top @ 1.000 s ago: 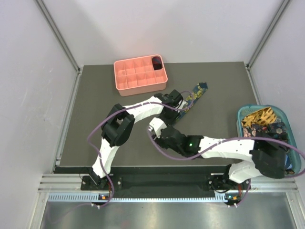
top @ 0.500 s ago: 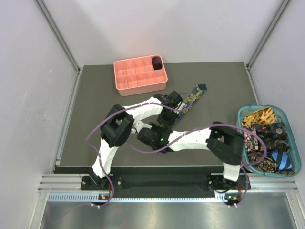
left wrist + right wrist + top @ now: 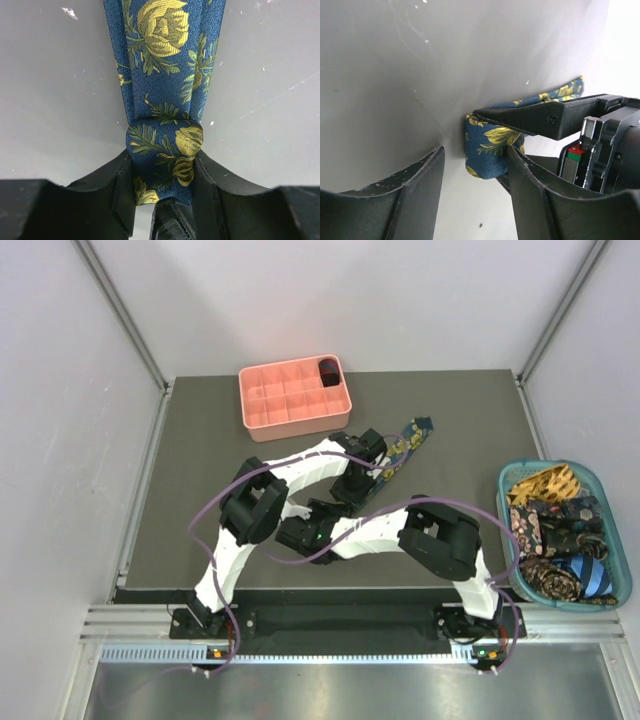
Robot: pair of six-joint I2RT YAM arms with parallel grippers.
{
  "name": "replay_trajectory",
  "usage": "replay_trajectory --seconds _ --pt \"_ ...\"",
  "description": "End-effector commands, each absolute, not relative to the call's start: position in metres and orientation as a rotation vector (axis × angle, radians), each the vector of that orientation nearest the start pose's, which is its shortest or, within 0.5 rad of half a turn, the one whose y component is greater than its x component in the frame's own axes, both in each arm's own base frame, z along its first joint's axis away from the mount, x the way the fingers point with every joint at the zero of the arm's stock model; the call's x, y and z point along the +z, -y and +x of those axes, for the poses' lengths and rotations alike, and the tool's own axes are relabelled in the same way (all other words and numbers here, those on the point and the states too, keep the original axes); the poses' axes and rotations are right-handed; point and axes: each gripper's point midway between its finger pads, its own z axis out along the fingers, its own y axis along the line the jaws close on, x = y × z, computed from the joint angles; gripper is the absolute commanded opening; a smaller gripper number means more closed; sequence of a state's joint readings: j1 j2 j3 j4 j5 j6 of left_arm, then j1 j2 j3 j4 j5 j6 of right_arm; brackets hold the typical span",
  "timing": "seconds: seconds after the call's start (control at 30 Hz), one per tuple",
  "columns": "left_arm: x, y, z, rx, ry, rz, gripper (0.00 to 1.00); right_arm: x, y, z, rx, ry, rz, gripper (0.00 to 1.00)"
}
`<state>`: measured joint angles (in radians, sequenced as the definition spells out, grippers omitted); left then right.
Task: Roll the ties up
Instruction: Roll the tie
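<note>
The left gripper (image 3: 162, 162) is clamped on the navy floral tie (image 3: 165, 45). Its two fingers pinch the sides of a small coil (image 3: 167, 142) started at one end of the tie. From that coil the unrolled length runs flat across the dark table (image 3: 200, 490), away from the arms and toward the right, ending in its point.

The right gripper (image 3: 475, 155) has its jaws apart and grips nothing. In its wrist view the coil sits just ahead of the gap, close to one finger, with a finger of the left gripper over it.

The step in hand appears to be rolling this tie, with only the first turns made. The next move likely calls for turning the coil along the flat length, with the free gripper steadying it so the silky fabric does not spring loose or skew.

Farther off, a pink tray (image 3: 262, 410) holds one dark roll (image 3: 328, 371) in a corner compartment. More ties (image 3: 560, 530) lie heaped in a teal basket (image 3: 622, 560) at the right.
</note>
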<state>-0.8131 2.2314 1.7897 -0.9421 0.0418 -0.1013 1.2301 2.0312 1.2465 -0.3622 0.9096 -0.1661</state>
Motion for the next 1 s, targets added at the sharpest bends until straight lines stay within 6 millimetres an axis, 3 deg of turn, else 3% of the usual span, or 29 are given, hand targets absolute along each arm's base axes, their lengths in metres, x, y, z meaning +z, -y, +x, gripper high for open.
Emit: replay_trajectory --seconds 0.0,0.57,0.97 --pt "-0.014 0.275 0.223 0.010 -3.138 1.181 0.17 0.056 -0.322 0.270 -0.788 -1.807 -1.240 0.53" --pt "-0.020 0.279 0.219 -0.036 -3.165 1.191 0.17 0.048 -0.323 0.277 -0.916 -1.739 -1.260 0.61" --pt "-0.019 0.280 0.222 -0.019 -3.169 1.204 0.16 0.026 -0.297 0.289 -0.944 -1.852 -1.248 0.57"
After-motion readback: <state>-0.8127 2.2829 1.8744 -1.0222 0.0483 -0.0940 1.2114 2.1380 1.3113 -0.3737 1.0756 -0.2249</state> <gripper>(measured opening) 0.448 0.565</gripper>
